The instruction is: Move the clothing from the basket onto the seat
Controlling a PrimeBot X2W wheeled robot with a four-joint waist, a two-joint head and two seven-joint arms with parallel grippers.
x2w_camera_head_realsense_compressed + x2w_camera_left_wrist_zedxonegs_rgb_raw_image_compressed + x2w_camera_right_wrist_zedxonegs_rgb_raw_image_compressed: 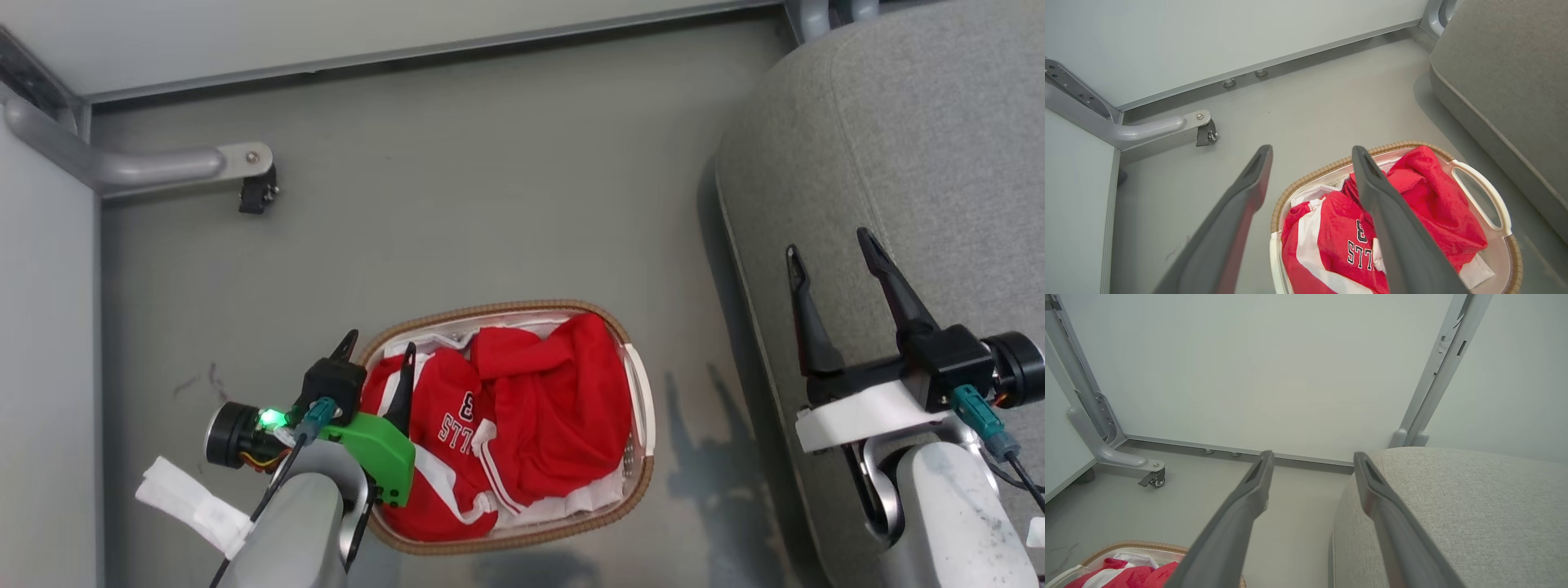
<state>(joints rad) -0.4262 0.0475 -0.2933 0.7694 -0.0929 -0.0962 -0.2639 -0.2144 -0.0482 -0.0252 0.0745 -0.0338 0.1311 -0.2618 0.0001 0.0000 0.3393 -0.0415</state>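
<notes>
Filling oval woven-rimmed basket (pixel 506 308), crumpled red clothing (pixel 555 408)

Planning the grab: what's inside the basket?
Red clothing fills the basket, white liner peeking at the edges. The bottom is covered, so anything beneath is hidden.

Grey floor (pixel 457 204): smooth, with faint scuff marks (pixel 200 382) at near left. The basket (pixel 490 311) stands on it, near centre. The seat (pixel 898 163) occupies the right side, apart from the basket. A castor foot (pixel 258 194) rests far left.
</notes>
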